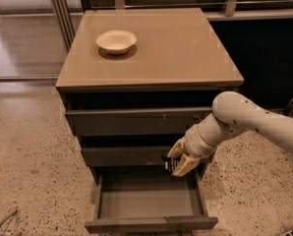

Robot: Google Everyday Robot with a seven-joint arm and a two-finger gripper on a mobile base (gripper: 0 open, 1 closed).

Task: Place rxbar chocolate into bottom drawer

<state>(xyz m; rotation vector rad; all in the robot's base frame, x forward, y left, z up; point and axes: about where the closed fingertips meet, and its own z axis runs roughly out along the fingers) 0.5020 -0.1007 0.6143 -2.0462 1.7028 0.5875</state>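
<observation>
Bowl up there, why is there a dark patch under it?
Camera view: that patch is the shadow of the bowl on the cabinet top, lit from above. Camera view: the gaps above the upper drawers are darkest. The gripper holds the rxbar over the dim back right of the open bottom drawer.

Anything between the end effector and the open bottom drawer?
Nothing in the camera view. The end effector, shut on the small black wrapped rxbar chocolate, hangs above the right rear of the wide grey-brown bottom drawer; the drawer floor beneath is bare.
</observation>
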